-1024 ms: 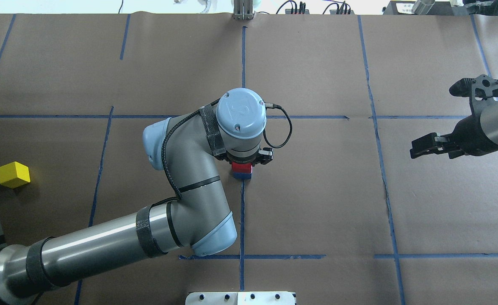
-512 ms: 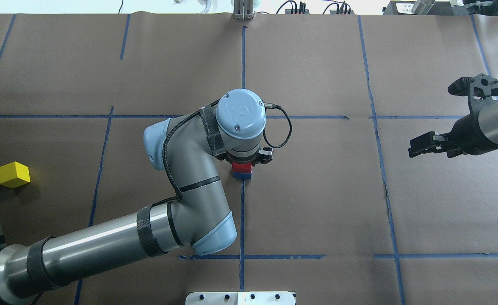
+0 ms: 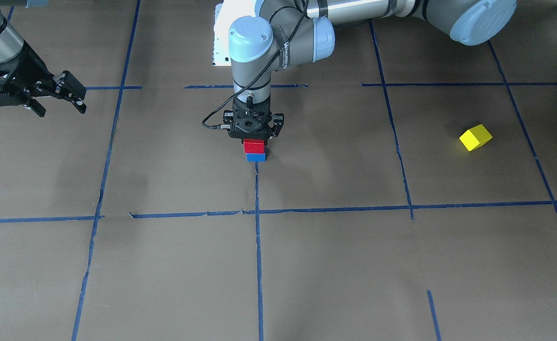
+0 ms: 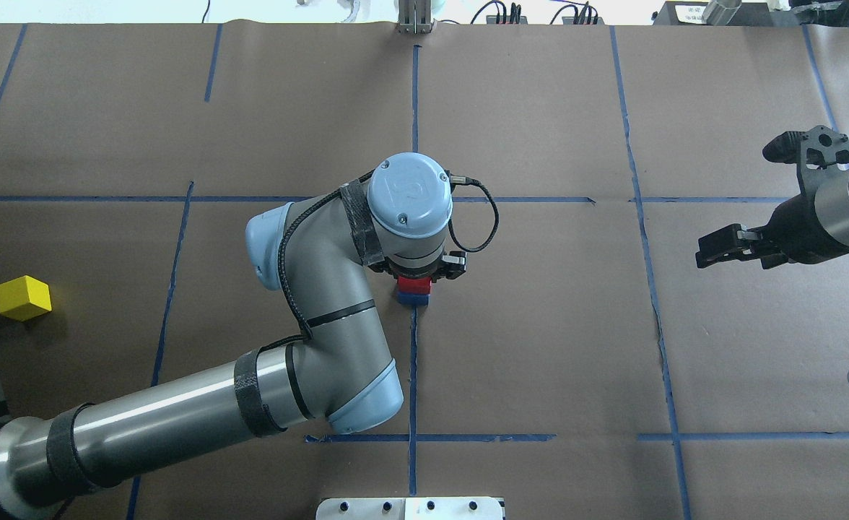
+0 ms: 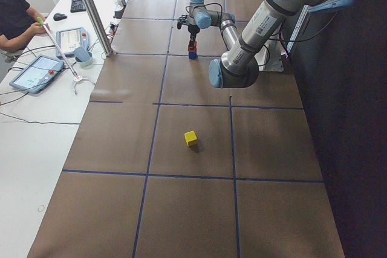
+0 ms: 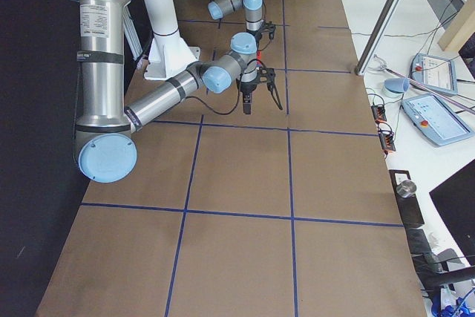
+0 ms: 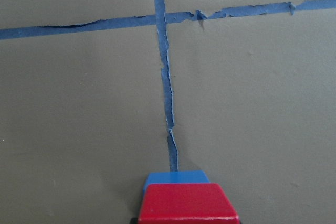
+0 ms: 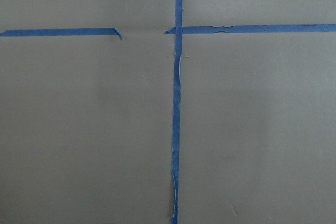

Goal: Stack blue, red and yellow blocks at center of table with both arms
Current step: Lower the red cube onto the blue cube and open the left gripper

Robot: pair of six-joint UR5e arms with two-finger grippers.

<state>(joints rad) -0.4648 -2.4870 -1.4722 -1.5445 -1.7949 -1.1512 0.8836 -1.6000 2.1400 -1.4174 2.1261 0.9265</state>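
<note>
The red block [image 3: 254, 146] sits on the blue block [image 3: 256, 157] at the table's centre, on a blue tape line. My left gripper [image 3: 254, 139] points straight down and is shut on the red block; its fingers are mostly hidden. The stack also shows in the overhead view, red block [image 4: 414, 285] on blue block [image 4: 414, 298], and in the left wrist view, red block [image 7: 188, 202] on blue block [image 7: 176, 177]. The yellow block [image 4: 23, 297] lies alone far out on my left side. My right gripper [image 4: 706, 249] is open and empty above the table's right part.
A white robot base plate [image 4: 410, 508] stands at the near edge. Blue tape lines [image 4: 414, 361] divide the brown table cover. Teach pendants [image 5: 42, 70] and an operator sit on a side bench beyond the far edge.
My left arm has barely shifted over the stack. My right gripper has stayed in place. The blocks have not moved.
</note>
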